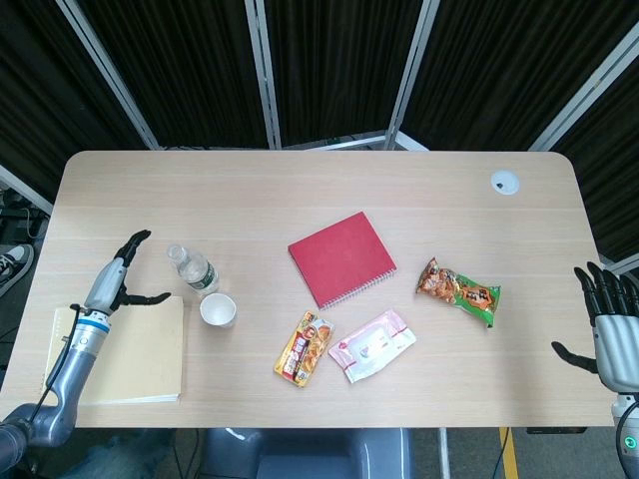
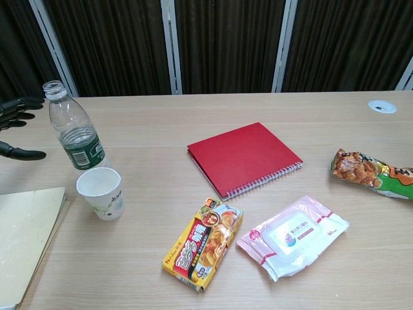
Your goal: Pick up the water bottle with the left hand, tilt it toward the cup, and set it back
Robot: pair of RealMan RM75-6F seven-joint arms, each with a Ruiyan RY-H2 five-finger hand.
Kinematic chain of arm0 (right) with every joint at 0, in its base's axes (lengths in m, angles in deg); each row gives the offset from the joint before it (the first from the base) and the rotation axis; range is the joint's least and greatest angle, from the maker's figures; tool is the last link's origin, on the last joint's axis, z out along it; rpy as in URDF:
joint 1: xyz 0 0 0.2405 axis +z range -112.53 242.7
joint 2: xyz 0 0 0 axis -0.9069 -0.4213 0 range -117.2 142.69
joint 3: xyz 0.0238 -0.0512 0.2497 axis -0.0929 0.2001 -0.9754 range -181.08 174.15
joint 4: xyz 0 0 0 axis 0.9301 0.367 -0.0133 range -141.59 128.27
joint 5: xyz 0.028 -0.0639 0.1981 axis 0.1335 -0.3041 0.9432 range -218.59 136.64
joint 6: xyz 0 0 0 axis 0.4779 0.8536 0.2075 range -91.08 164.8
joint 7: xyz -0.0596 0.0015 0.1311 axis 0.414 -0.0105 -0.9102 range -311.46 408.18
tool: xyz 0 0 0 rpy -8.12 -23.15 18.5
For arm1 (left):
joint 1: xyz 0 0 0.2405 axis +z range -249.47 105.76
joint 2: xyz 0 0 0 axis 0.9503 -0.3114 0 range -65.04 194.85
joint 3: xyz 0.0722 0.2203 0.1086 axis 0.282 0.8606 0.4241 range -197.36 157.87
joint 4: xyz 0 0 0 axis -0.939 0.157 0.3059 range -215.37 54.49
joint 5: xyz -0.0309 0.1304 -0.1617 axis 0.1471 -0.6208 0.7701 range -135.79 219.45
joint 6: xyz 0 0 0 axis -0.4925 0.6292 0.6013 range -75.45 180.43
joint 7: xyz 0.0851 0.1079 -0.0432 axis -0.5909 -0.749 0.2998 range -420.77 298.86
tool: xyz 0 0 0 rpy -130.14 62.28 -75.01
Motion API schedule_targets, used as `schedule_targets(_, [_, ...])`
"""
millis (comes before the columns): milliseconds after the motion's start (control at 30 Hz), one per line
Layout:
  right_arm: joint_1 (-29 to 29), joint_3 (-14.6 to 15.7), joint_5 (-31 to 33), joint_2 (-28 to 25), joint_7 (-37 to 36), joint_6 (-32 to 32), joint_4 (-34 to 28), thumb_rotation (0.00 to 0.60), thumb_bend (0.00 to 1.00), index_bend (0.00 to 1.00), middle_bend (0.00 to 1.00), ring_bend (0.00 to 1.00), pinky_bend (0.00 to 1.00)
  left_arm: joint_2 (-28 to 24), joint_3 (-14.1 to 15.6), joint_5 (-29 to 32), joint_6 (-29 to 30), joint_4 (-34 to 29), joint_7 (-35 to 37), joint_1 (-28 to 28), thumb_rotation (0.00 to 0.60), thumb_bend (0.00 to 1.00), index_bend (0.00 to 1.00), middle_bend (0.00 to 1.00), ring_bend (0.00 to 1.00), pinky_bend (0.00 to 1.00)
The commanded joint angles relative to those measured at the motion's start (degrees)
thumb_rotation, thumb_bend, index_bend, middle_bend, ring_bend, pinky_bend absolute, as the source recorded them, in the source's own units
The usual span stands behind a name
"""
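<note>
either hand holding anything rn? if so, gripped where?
Nothing held. The left hand is open beside the water bottle, not touching it. The right hand is open at the table's right edge.

So on the desk (image 2: 193, 110) the water bottle (image 2: 72, 129) stands upright with its cap off, and the paper cup (image 2: 101, 193) sits just in front of it. The left hand (image 2: 16, 126) pokes in at the left edge, fingers spread, near the bottle but not touching. Red notebook (image 2: 244, 157) in the middle, a snack box (image 2: 203, 243) and wipes pack (image 2: 293, 236) nearer the camera, chip bag (image 2: 371, 173) far right.
</note>
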Motion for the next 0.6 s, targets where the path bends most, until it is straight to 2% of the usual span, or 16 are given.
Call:
schedule_targets(33, [0.13, -0.24, 0.78, 0.31, 0.65, -0.21, 0.2, 0.6, 0.0, 0.0, 0.0, 0.0, 0.0, 3.36, 0.29, -1.37, -2.53, 4.21, 3.87, -2.77, 0.6, 0.0, 0.0, 0.0, 0.0, 0.0])
schedule_targets(200, [0.19, -0.35, 1.51, 0.52, 1.19, -0.34, 0.46, 0.6, 0.0, 0.0, 0.0, 0.0, 0.0, 5.48, 0.69, -2.42, -3.53, 7.17, 7.36, -4.71, 0.6, 0.0, 0.0, 0.0, 0.0, 0.0])
schedule_targets(600, [0.4, -0.38, 2.59, 0.77, 1.26, -0.95, 0.98, 0.6, 0.0, 0.0, 0.0, 0.0, 0.0, 6.98, 1.91, -4.18, -6.08, 10.85, 13.7, -8.49, 0.6, 0.0, 0.0, 0.0, 0.0, 0.0])
